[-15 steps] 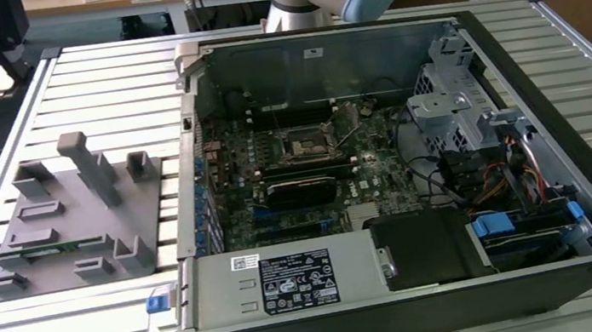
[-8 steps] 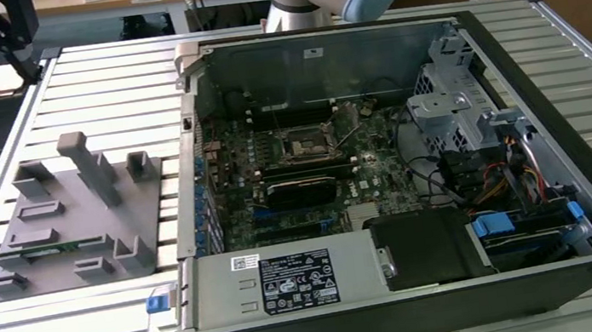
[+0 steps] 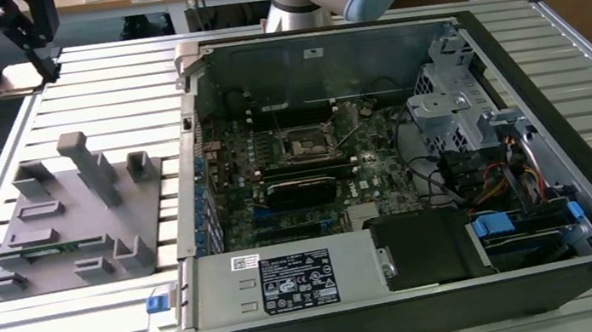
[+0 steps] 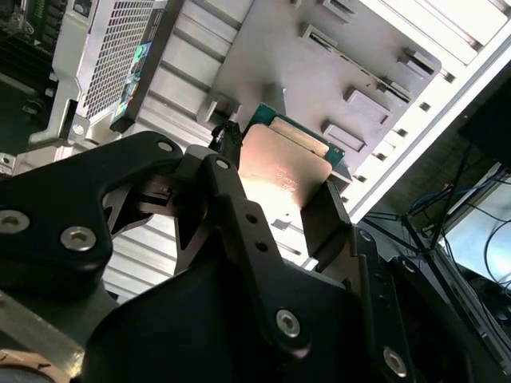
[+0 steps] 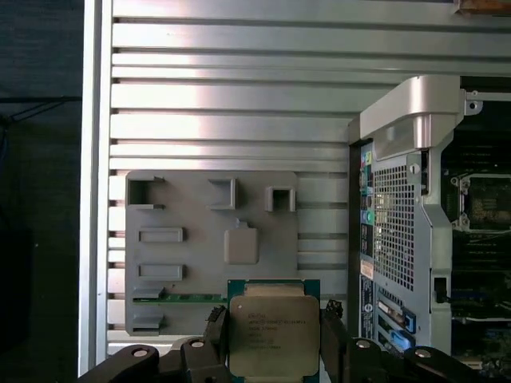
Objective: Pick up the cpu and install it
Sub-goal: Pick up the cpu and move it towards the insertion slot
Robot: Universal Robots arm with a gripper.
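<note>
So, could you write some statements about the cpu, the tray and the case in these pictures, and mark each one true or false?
1. The gripper holds the cpu between its fingers. True.
2. The cpu sits in the socket. False: it is in the gripper, over the table and outside the case.
3. A green memory stick lies in the tray. True.
4. The case is closed. False: its side is open and the motherboard shows.
5. In the exterior view, the tray stands to the right of the case. False: it stands on that view's left.
</note>
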